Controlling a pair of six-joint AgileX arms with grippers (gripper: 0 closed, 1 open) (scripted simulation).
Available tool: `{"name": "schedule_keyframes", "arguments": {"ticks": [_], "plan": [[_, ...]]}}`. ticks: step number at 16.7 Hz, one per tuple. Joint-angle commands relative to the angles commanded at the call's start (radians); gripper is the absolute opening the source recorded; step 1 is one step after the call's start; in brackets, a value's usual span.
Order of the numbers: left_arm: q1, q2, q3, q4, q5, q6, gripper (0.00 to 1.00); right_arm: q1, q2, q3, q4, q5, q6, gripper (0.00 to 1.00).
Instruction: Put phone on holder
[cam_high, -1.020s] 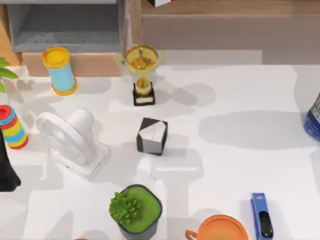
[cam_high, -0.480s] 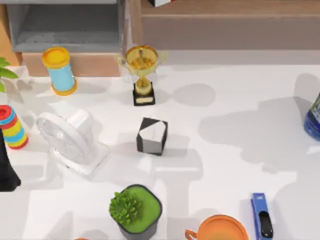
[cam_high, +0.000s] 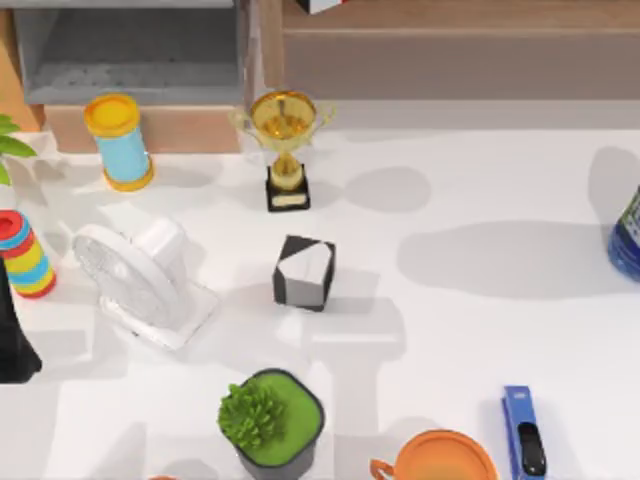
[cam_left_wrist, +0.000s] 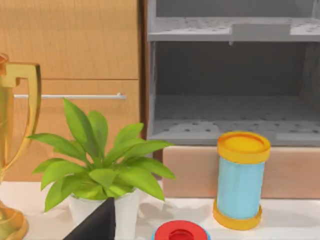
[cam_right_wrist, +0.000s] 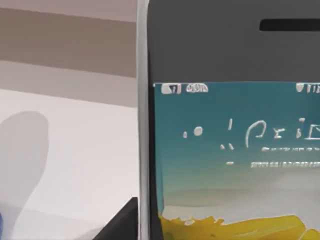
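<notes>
From above, I saw the black-and-white holder (cam_high: 304, 272) standing near the middle of the table (cam_high: 480, 330), its sloped face bare, a gold trophy (cam_high: 285, 145) behind it, a white fan (cam_high: 140, 280) to its left and a green potted plant (cam_high: 272, 418) in front. That clutter hemmed it in, which I judged left an approach from the open right side.

My left wrist camera looked past a leafy plant (cam_left_wrist: 102, 165) at a blue-and-yellow canister (cam_left_wrist: 241, 180), well left of the holder.

My right wrist camera was pressed close to the phone (cam_right_wrist: 235, 125), screen lit, upright and off the table. I judged it was carried by the right arm, though I could not tell how its pincer stood.
</notes>
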Motion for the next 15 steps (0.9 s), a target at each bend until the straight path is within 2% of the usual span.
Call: {"name": "schedule_keyframes", "arguments": {"ticks": [6,10,15], "plan": [[0.000,0.000,0.000,0.000,0.000,0.000,1.00,0.002,-0.004,0.002,0.001,0.003,0.005,0.00],[0.000,0.000,0.000,0.000,0.000,0.000,1.00,-0.027,-0.015,0.011,0.089,0.050,0.069,0.00],[0.000,0.000,0.000,0.000,0.000,0.000,1.00,0.044,0.038,-0.014,0.187,0.097,0.120,0.00]]}}
